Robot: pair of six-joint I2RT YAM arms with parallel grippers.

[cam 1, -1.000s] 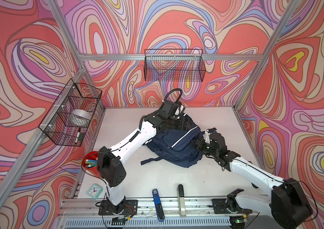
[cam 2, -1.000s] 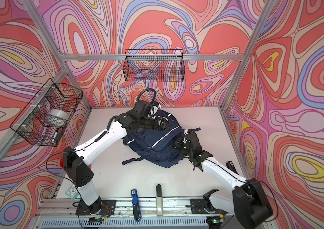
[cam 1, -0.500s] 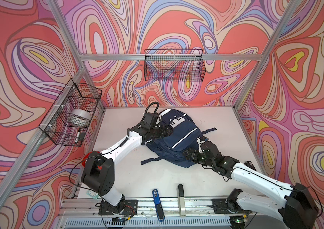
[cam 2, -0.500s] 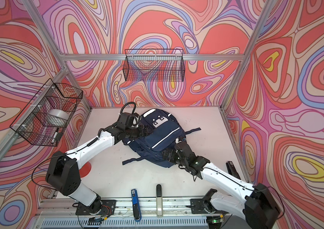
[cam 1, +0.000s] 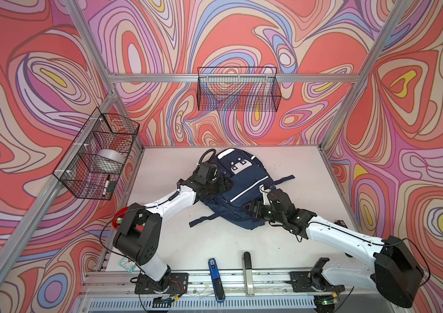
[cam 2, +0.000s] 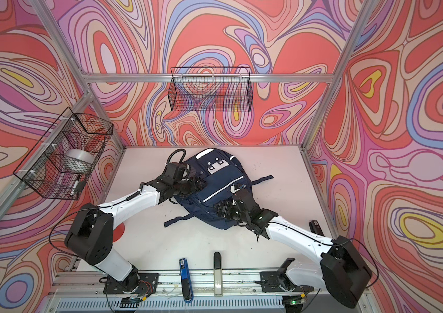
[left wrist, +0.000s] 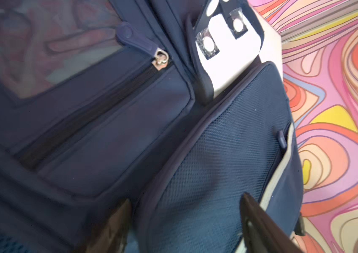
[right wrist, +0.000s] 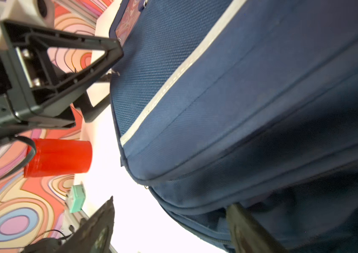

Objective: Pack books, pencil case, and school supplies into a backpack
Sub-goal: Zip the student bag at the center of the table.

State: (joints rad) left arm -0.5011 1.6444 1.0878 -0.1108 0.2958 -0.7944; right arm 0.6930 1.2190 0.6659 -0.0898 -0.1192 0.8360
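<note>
Mid-table, left gripper (left wrist: 185,199) and right gripper (right wrist: 171,203) gape wide at backpack (cam 1: 242,178) edges; table (cam 1: 215,244) shows around.

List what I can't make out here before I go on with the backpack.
- Backpack interior: its own fabric hides it in every view; contents unknown.
- Red cup: mostly behind the left arm in both top views.
- Left gripper and right gripper: jaws apart, but fingers blurred in the wrist views, dark against navy in the top views; fabric contact unclear.
- Teal box: small and blurred in the right wrist view; unidentifiable.
</note>
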